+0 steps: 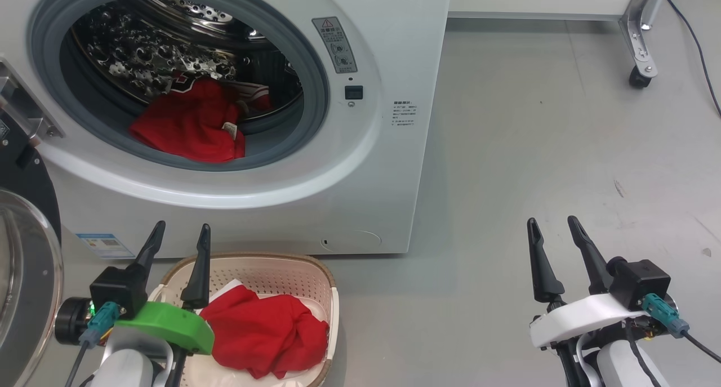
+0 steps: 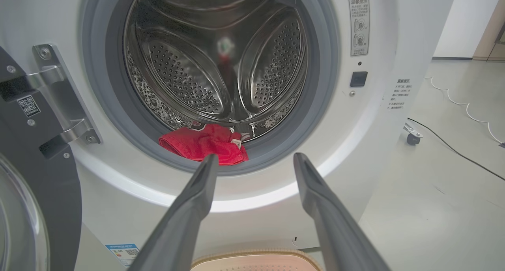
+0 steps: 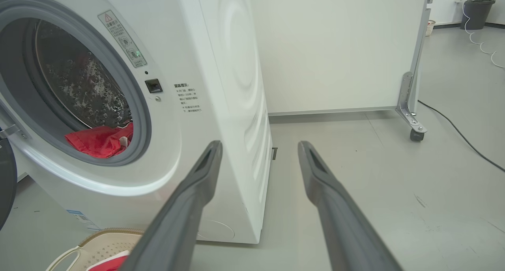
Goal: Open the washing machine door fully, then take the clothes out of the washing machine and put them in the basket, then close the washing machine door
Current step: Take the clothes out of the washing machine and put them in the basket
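Observation:
The washing machine (image 1: 388, 167) stands with its door (image 1: 25, 263) swung wide open at the left edge. Red clothes (image 1: 194, 125) lie at the front of the steel drum, draped onto the grey gasket; they also show in the left wrist view (image 2: 205, 146) and the right wrist view (image 3: 98, 141). The basket (image 1: 281, 268) sits on the floor before the machine with a red garment (image 1: 265, 333) inside. My left gripper (image 1: 180, 235) hovers over the basket's left part, open and empty. My right gripper (image 1: 555, 226) is open and empty over bare floor to the right.
A white panel on a caster wheel (image 1: 639, 77) stands at the back right, with a dark cable (image 1: 698, 49) running along the floor beside it. A dark bin (image 3: 477, 12) stands far off. Grey floor (image 1: 535, 150) stretches right of the machine.

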Available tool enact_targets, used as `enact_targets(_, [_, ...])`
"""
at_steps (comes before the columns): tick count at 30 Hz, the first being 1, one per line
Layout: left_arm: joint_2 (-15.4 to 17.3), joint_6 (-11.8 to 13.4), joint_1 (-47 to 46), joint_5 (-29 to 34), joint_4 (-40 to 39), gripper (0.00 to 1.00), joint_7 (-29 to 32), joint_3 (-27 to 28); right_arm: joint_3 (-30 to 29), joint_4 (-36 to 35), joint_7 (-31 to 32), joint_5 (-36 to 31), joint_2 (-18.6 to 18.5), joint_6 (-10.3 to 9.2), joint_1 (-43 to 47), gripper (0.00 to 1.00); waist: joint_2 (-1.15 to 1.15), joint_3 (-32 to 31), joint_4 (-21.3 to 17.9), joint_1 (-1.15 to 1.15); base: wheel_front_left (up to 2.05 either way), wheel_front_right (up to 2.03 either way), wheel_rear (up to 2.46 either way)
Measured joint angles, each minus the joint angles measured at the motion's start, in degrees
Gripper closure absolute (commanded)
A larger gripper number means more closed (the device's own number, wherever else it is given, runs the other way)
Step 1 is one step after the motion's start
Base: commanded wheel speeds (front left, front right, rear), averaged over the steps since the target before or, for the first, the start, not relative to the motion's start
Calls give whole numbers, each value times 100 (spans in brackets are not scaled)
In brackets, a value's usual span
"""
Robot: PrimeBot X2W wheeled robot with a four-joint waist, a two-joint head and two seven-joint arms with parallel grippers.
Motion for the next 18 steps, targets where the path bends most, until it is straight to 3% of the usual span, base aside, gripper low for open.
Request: enact_targets(18, [-45,-7,212,92,-167,0,0,65,44,-1,0,-8,0,2,31,0,0,-39,-44,0,0,0,0])
